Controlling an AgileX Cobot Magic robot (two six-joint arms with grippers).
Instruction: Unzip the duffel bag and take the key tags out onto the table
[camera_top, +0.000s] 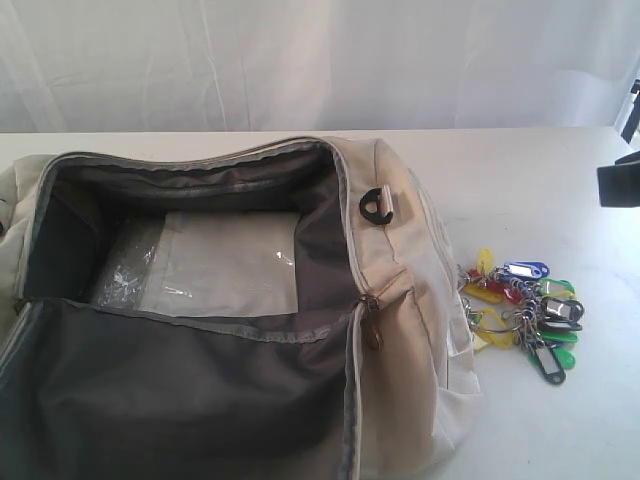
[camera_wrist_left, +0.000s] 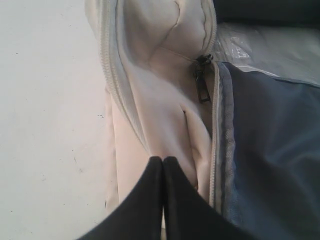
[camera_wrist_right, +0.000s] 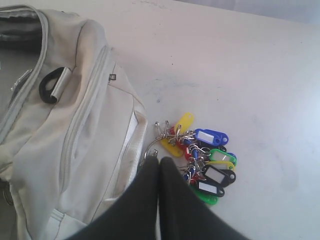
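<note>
The cream duffel bag (camera_top: 400, 290) lies unzipped, its dark lining showing. Beside its right end, the bunch of coloured key tags (camera_top: 525, 315) rests on the white table (camera_top: 540, 190). In the right wrist view my right gripper (camera_wrist_right: 160, 161) is shut with nothing in it, hovering over the near edge of the key tags (camera_wrist_right: 202, 155) where they meet the bag (camera_wrist_right: 65, 135). My left gripper (camera_wrist_left: 163, 160) is pinching the beige end panel of the bag (camera_wrist_left: 165, 100) close to a grey zipper pull (camera_wrist_left: 202, 82). The left gripper is out of the exterior view.
A clear plastic sheet (camera_top: 215, 265) lies flat on the bag's floor. A black strap ring (camera_top: 375, 207) sits on the bag's right end. A dark part of my right arm (camera_top: 620, 183) shows at the right edge. A pale curtain hangs behind the table.
</note>
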